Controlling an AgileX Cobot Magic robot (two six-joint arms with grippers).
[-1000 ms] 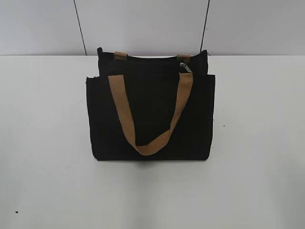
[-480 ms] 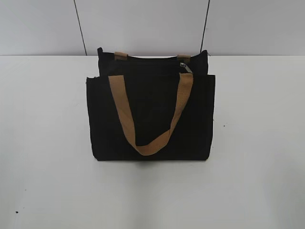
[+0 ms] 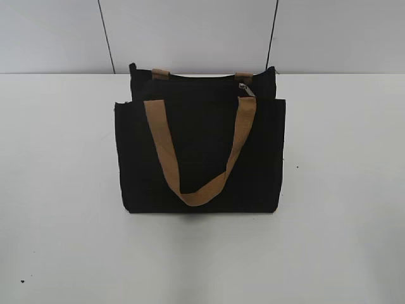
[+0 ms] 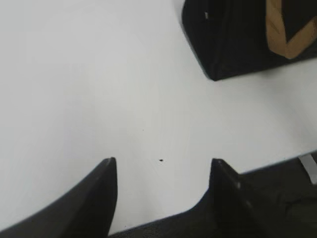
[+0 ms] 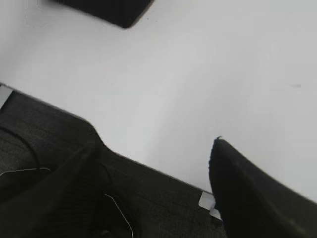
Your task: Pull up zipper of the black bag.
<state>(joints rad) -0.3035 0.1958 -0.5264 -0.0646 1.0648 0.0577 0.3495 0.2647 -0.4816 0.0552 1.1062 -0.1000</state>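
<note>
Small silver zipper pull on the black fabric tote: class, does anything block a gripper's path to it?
Nothing visible does. The zipper pull lies exposed by the tan strap; both open grippers hover over bare white table.

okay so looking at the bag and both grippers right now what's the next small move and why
Probably bring the right gripper forward toward the zipper, which sits at the right end of the black bag top edge. Both grippers look open and hold nothing: the right hangs near the table edge with only a bag corner in view, and the left gripper hangs over bare table beside the bag.
</note>
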